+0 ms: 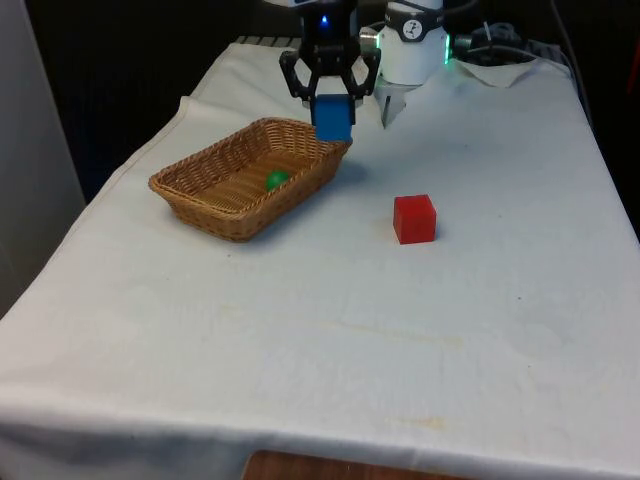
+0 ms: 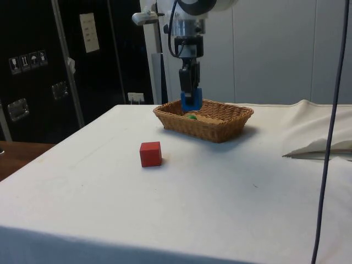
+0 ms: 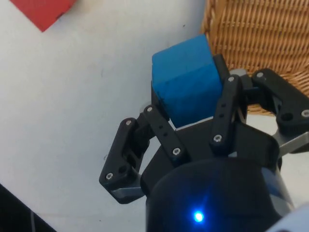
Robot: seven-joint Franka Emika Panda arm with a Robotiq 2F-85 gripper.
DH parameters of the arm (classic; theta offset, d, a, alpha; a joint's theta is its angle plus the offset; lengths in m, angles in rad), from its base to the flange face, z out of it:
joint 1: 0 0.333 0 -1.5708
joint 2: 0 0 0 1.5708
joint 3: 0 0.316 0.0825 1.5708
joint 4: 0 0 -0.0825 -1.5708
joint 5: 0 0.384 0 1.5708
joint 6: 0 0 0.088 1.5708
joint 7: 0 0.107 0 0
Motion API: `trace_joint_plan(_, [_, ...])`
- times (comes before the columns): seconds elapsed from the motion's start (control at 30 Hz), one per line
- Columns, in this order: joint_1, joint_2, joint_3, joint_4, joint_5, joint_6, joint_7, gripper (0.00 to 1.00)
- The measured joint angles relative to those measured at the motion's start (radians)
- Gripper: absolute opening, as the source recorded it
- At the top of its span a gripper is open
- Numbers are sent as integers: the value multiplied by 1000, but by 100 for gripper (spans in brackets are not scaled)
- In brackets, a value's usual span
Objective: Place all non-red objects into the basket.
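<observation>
My gripper (image 1: 332,112) is shut on a blue cube (image 1: 333,118), held in the air just above the right side of the wicker basket (image 1: 190,190). From the side, the blue cube (image 2: 191,100) hangs over the basket's (image 2: 220,129) near rim. The wrist view has the blue cube (image 3: 186,84) clamped between the fingers, beside the basket's wall (image 3: 256,34). A small green ball (image 1: 276,180) lies inside the basket, also seen as a green ball (image 2: 191,116) from the side. A red cube (image 1: 414,218) sits on the cloth to the front view's right of the basket; the red cube (image 2: 150,153) stands apart from it.
The robot's white base (image 1: 412,55) stands behind the basket at the table's far end. Cables and rumpled cloth (image 1: 505,60) lie at the far right. A fold of cloth (image 2: 319,144) rises at the side view's right. Open cloth stretches in front of the basket and the red cube.
</observation>
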Motion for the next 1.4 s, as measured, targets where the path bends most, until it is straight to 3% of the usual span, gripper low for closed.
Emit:
trace_joint_plan(0.57, [-1, 36, -62, 40, 0, 0, 18, 0])
trace_joint_plan(1.4, [-2, 83, -126, 76, 0, 0, 63, 0])
